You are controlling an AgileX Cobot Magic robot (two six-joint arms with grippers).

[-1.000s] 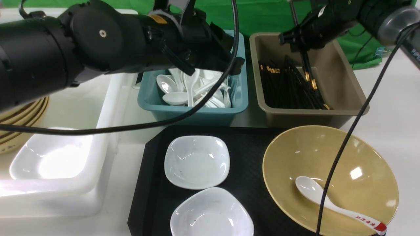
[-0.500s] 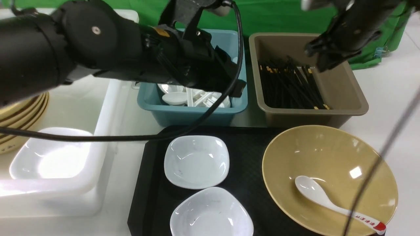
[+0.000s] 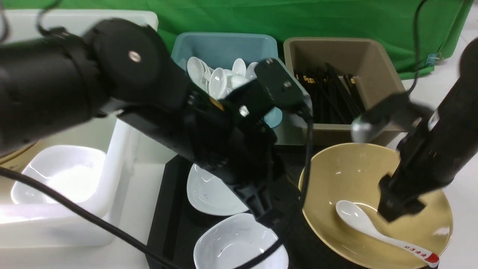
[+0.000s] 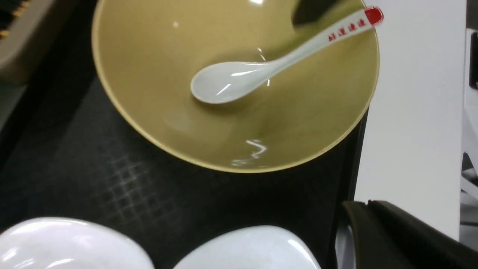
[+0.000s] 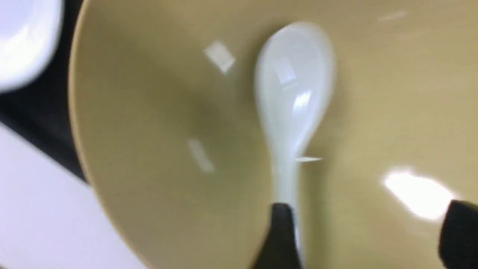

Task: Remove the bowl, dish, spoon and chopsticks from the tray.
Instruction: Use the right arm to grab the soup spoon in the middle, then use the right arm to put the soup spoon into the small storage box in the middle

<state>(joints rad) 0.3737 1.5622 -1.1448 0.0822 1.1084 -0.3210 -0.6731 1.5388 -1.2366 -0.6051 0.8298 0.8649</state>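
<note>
On the tray's (image 3: 164,209) right end: bowl (image 3: 347,175) sits upright, its far-right rim apparently overhanging the tray edge (the left wrist view suggests so). Spoon (image 3: 381,233) lies inside the bowl, scoop near the bottom, handle leaning up the near-right wall, red tip resting over the rim.

Right gripper (image 3: 397,213) is still coming down over the bowl, above the spoon's handle just behind the scoop. Right wrist view: jaws wide apart. One finger (image 5: 280,235) shows just beside the handle; the other is well apart on the opposite side. The handle thus lies below the gap between the jaws but toward one side. Picture is blurred, but the fingers are still above the handle. Nothing is gripped.

Left gripper (image 3: 270,218) hangs over the tray's middle, between the two white dishes and the bowl. Jaws closed, with nothing seen in them. Both dishes rest on the tray left of the bowl.

Beyond the tray: blue bin (image 3: 224,45) with white spoons; brown bin (image 3: 373,63) with black chopsticks (image 3: 328,97) in a heap.
</note>
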